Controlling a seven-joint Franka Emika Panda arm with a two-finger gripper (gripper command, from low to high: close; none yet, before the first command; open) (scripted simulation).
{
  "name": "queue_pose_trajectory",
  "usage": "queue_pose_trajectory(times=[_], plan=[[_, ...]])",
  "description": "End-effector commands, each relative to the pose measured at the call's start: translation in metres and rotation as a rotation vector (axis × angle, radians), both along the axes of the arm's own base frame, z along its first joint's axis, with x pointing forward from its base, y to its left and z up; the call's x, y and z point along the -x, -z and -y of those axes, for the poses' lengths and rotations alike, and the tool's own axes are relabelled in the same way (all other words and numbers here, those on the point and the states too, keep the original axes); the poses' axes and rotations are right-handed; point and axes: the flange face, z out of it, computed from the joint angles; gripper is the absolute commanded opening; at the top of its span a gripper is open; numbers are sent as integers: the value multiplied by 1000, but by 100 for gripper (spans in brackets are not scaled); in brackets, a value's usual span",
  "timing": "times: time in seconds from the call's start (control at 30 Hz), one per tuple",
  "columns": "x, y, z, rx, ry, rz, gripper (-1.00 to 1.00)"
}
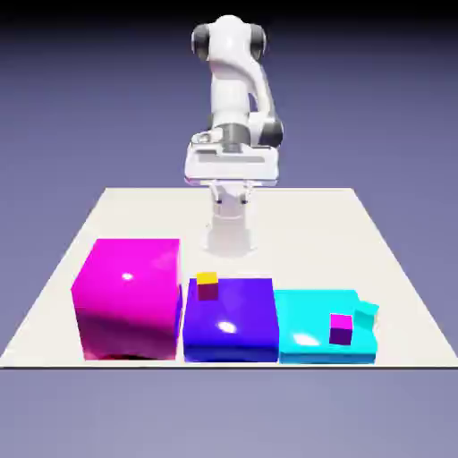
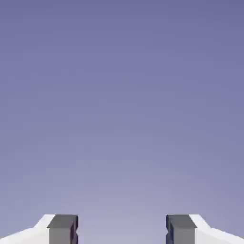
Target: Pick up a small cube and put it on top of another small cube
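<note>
My claw (image 2: 122,231) is spread and empty, raised level, seeing only backdrop. Pre-approach step. Yellow cube (image 1: 207,285) sits on the blue block (image 1: 230,324) well below and ahead of it, magenta cube (image 1: 341,328) on cyan. Next: tilt down, descend over yellow.

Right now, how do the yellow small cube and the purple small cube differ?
The yellow cube sits at the blue block's far left corner; the purple cube sits on the cyan block. Yellow shows a dark red side; purple has a pink top. Both look similarly small and lie untouched.
</note>
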Motion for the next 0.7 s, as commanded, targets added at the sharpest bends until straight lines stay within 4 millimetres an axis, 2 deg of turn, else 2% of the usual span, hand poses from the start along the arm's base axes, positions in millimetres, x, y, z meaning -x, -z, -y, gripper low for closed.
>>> queue_pose_trajectory(times=[0.0, 0.2, 0.37, 0.53, 0.67], plan=[[-2, -11, 10, -9, 1, 10, 0], [-6, -71, 76, -73, -2, 66, 0], [0, -109, 140, -135, -15, 113, 0], [13, -132, 211, -200, -35, 163, 0], [28, -140, 270, -252, -55, 206, 0]])
